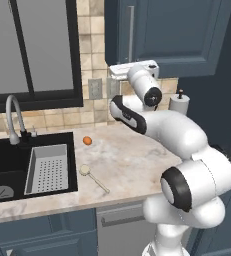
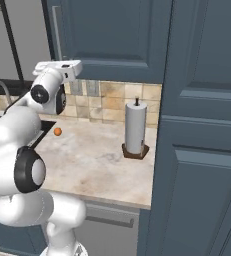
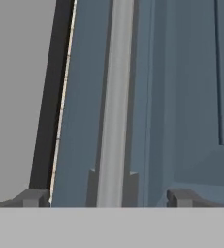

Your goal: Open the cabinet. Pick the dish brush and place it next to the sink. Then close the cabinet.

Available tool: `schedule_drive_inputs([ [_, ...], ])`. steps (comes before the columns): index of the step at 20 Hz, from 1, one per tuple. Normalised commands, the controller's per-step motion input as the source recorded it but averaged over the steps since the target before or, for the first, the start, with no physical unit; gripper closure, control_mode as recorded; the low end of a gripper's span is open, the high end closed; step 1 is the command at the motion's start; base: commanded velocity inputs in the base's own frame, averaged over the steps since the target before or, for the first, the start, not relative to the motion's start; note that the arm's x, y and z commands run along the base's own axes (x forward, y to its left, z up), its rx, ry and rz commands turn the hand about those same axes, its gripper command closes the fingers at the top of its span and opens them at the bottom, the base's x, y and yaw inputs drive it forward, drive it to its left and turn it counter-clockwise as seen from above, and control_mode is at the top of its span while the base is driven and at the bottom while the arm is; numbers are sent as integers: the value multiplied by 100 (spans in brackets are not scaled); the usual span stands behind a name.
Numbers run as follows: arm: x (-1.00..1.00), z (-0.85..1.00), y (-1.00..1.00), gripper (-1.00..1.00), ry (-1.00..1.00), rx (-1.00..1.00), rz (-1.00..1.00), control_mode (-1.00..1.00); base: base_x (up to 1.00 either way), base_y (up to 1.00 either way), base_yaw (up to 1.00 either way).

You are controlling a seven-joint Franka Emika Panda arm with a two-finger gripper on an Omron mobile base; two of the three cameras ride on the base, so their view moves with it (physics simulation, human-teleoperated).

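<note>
You're parked in the kitchen facing a tiled backsplash and a dark-framed window, with the marble desk (image 1: 132, 160) running under both. Biggest thing on your route is the cabinet (image 1: 187, 30) on the wall, above and right of the sink (image 1: 7, 165): door looks flat and closed, and its silver handle (image 3: 114, 101) fills the middle of the hand view. The dish brush (image 1: 92, 177) already lies on the desk just right of the sink, beside the strainer tray (image 1: 48, 169), cream head towards the basin, stick pointing away. So judging by that, only the door step is left, or it's done and you're backing off; I can't tell which. The paper towel holder (image 2: 135, 131) stands well right of the sink, under the cabinet. A small orange ball (image 1: 87, 140) sits on the desk just right of the sink, near its back corner.

The claw (image 3: 108, 196) is spread wide, fingertips (image 3: 35, 197) on either side of the handle, nothing held. Contact with the door isn't clear from here.

Risks:
- If the door isn't fully seated, pushing on the bar instead of the panel could let the tips slide off sideways.
- Closing the tips on the handle and then retracting would pull the door back open.
- Dropping the arm towards the desk afterwards could clip the towel holder or nudge the brush into the sink.
</note>
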Motion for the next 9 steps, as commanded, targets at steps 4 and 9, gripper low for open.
schedule_drive_inputs([
  [4, 45, 0, 0, -100, 4, 0, 0, -100, 0, 0, 0],
  [9, 27, 0, 0, -100, 4, 0, 0, -100, 0, 0, 0],
])
